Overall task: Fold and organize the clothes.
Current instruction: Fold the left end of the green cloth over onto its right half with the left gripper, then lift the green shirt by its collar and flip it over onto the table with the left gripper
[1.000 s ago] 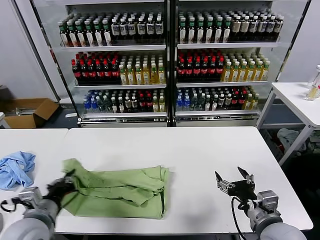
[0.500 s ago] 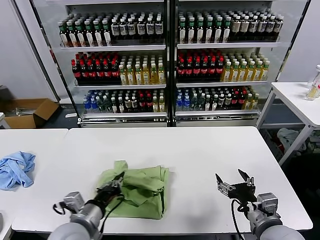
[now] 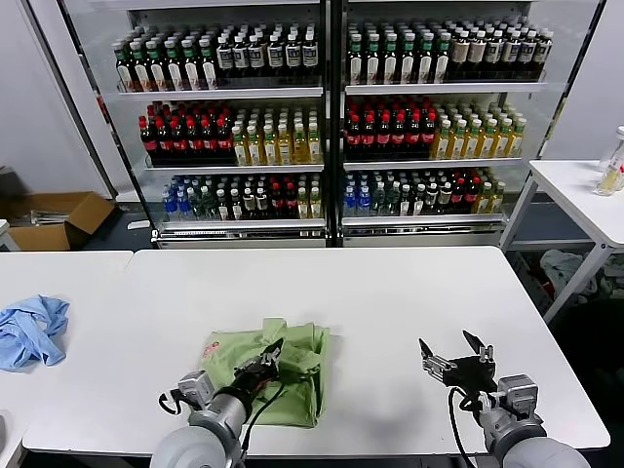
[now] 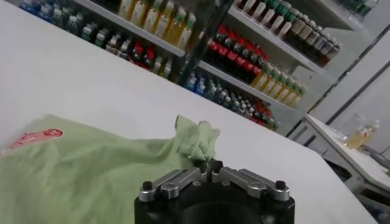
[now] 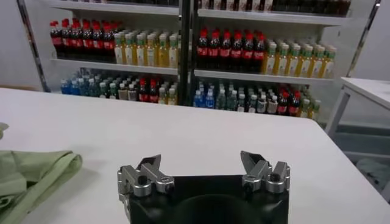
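Observation:
The clothes, a light green shirt, lie bunched and folded over on the white table near its front edge. A bit of red print shows on the turned-over part, also seen in the left wrist view as a red print. My left gripper is over the shirt's middle, shut on a pinched-up fold of the green fabric. The jaws meet on that fold at the left gripper. My right gripper hovers open to the right of the shirt, with nothing between the jaws of the right gripper.
A smaller light-blue cloth lies at the far left on the neighbouring table. Glass-door coolers full of bottles stand behind. A second white table is at the right, a cardboard box on the floor at the left.
My left gripper has carried the shirt's left edge rightward across the garment, folding it over into a narrower bundle. The right gripper has stayed in place, open.

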Tool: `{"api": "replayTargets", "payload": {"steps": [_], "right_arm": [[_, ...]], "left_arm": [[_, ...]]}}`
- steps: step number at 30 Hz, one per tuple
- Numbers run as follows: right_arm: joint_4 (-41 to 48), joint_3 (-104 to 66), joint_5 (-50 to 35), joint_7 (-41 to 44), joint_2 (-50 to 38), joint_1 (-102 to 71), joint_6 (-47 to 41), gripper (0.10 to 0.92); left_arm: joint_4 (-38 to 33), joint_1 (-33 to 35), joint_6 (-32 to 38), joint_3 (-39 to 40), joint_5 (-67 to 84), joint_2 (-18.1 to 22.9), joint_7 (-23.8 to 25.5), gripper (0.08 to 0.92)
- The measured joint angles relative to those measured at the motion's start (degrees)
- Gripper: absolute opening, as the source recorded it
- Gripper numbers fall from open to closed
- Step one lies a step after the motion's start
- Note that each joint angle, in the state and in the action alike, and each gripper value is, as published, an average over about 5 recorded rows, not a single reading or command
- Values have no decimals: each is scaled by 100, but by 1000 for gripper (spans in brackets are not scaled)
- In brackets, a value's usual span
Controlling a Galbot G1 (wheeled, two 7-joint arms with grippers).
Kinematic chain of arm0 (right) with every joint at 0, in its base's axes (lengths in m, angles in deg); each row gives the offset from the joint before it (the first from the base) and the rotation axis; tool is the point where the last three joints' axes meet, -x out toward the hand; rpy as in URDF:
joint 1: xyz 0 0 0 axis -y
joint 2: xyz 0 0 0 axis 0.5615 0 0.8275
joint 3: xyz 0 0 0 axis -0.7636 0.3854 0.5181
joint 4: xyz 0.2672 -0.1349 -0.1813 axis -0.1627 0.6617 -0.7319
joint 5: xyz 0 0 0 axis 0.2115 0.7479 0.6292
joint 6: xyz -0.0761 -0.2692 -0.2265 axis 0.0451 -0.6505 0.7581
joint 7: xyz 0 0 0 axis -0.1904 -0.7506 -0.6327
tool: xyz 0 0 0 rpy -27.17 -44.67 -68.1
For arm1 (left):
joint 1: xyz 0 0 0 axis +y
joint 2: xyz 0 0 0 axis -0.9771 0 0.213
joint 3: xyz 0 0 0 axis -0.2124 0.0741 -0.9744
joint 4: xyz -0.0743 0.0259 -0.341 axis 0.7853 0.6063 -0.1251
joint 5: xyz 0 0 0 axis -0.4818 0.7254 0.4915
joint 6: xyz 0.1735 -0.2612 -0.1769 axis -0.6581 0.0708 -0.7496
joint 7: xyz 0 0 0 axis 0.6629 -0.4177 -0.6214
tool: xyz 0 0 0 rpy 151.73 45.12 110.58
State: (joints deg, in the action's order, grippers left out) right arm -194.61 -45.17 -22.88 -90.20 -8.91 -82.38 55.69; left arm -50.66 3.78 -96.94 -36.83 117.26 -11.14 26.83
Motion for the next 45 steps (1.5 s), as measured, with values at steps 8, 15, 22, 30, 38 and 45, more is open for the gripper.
{"api": "replayTargets", "payload": {"steps": [8,15,22,30,38,45], "right_arm": [[46,114,39,-26,12,106,-2,823],[114,261,48,-33,20,251,-3,823],[181,378,49,-6,45,419,-3,823],[188,383,75,19,32,438,8,823],[102,289,98,52,2,346,29,823],[69,228,104,61,9,286,35,823]], "left_arm": [[79,-87,159,301,-38,257,180,312],[-107,28,389,323,-157,269,468,520],[-418,328,574,-269,-546,-134,673,719],[-77,680,555,-1108,-1324,-581,758,821],[372,744,476,-1350,-1968,-677,866,823],[568,750,362,-1356,-2131,-676,926,823]]}}
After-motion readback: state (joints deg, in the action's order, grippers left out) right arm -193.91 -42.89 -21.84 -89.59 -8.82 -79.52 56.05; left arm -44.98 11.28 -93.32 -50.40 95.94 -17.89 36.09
